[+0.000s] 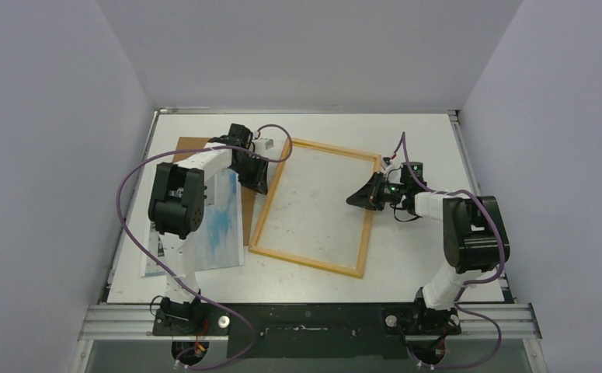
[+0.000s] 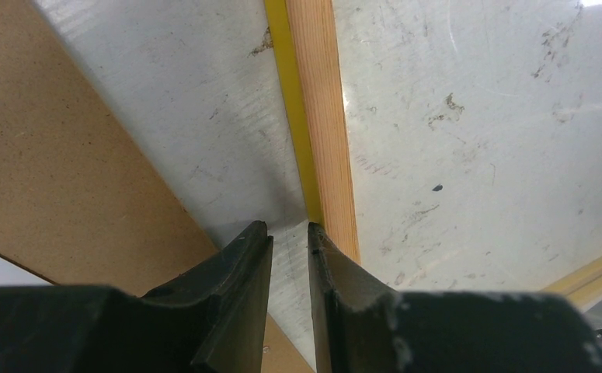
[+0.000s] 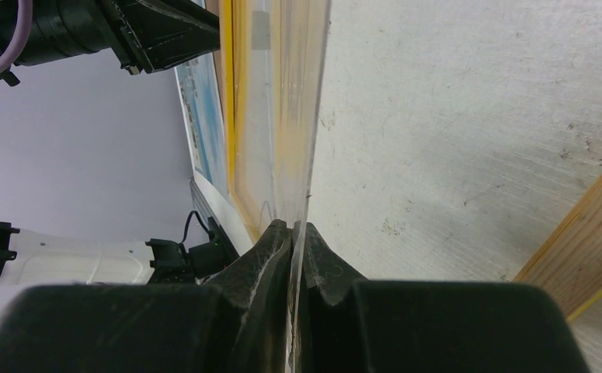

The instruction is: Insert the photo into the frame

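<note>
Task early: photo [image 1: 210, 224] lies left of frame [image 1: 305, 262], not in | my right gripper [image 3: 292, 227] pinches clear pane [image 3: 282, 116] by frame's right rail | left gripper [image 2: 288, 230] at frame's left rail, jaws narrow, grip unclear

Frame [image 1: 305, 262] flat and askew mid-table, pale wood back up; blue-and-white photo [image 1: 216, 225] face-up just beside its left rail.
</note>
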Robot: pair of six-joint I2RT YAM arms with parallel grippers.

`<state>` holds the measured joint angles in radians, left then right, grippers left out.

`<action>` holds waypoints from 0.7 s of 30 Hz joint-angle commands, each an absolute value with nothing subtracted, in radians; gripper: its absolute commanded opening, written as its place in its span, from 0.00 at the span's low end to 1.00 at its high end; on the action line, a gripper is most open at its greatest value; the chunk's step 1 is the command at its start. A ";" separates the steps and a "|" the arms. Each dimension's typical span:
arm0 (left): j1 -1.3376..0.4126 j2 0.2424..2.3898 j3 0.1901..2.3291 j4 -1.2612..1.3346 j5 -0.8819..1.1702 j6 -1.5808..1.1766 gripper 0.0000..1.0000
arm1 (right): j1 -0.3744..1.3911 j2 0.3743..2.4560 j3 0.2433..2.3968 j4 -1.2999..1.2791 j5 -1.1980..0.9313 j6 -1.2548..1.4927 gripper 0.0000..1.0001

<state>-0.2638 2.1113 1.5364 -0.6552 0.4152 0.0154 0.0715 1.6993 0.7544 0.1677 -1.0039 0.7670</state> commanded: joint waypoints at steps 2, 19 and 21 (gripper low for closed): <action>-0.280 2.076 1.586 -0.656 0.447 0.024 0.23 | 0.064 1.707 0.786 0.235 -0.994 0.738 0.05; -0.291 2.085 1.604 -0.678 0.455 0.034 0.22 | 0.063 1.740 0.831 0.194 -0.945 0.703 0.05; -0.291 2.082 1.606 -0.680 0.456 0.032 0.22 | 0.063 1.743 0.833 0.196 -0.943 0.703 0.05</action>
